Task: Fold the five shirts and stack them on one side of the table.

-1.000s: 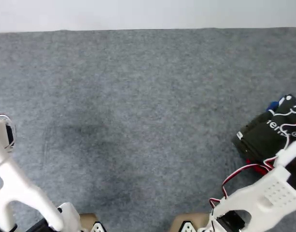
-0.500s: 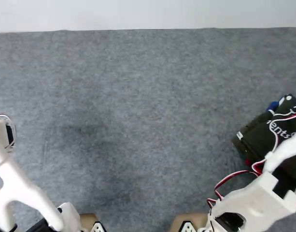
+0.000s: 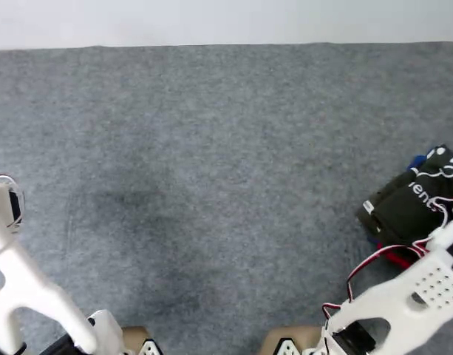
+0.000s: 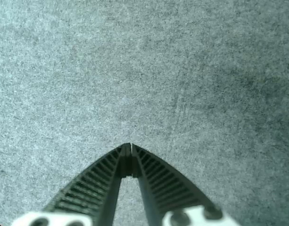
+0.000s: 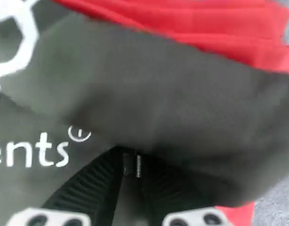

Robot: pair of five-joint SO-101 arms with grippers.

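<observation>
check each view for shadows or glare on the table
High view: soft even light, no glare, a faint dark patch on the grey mat left of centre. Left wrist view: a dim shadow on the mat ahead of the jaws. Right wrist view: the black shirt darkens under its fold, beside the red shirt.

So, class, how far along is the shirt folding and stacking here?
Done: at the right edge of the table, a folded black shirt lies over a red shirt and blue fabric. In hand: the right pincer, shut, sits against the black shirt; the left pincer hangs shut. Left: confirming five layers; I see three.
</observation>
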